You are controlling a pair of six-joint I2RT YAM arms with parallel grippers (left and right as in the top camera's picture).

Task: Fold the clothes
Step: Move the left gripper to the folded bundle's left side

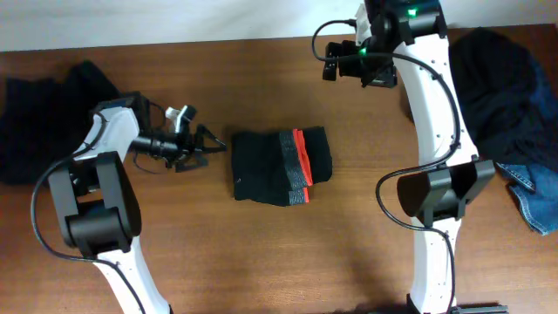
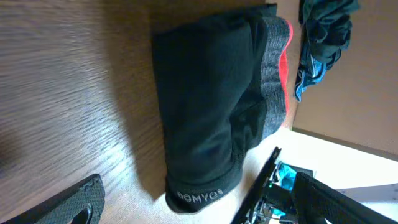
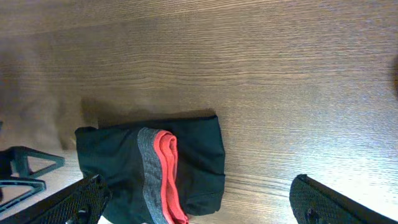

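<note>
A banded piece (image 1: 281,166) is lying folded mid-table. The left gripper (image 1: 212,146) beside it and right gripper (image 3: 199,214) above are hanging open, empty. Dark piles (image 1: 44,113) and jeans (image 1: 534,196) are waiting unfolded.

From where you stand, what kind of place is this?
Likely a robotics lab bench: two white-and-black robot arms at a brown wooden table, a folded black garment with a red-and-grey band between them, heaps of dark clothes at both ends.
</note>
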